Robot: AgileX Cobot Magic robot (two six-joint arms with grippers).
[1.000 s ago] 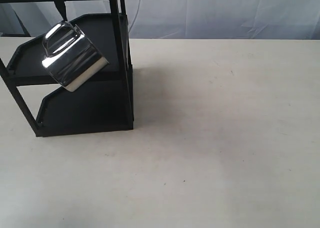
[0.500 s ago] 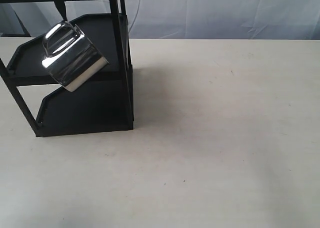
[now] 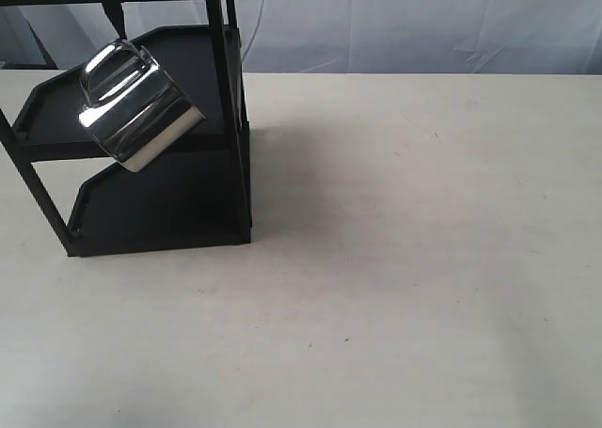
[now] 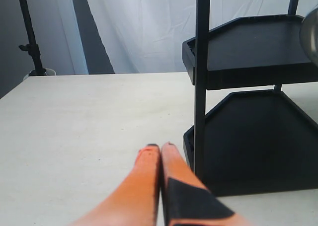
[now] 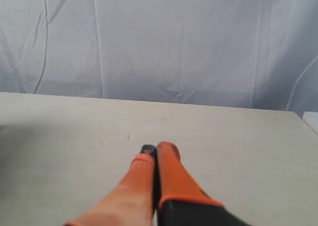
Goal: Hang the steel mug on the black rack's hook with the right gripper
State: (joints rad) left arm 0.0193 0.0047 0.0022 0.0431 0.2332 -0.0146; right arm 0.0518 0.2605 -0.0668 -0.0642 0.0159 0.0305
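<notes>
The steel mug [image 3: 139, 111] hangs tilted by its looped handle from the hook [image 3: 115, 16] under the top crossbar of the black rack [image 3: 230, 127], at the left of the exterior view. No gripper shows in that view. A sliver of the mug [image 4: 311, 35] shows in the left wrist view beside the rack [image 4: 201, 77]. My left gripper [image 4: 159, 147] is shut with nothing in it, close to the rack's front post. My right gripper [image 5: 156, 149] is also shut and empty, over bare table, with no mug or rack in its view.
The pale table [image 3: 423, 259] stretches to the right of the rack. A white curtain [image 3: 423, 23] closes off the back. A dark stand [image 4: 31, 37] rises behind the table in the left wrist view.
</notes>
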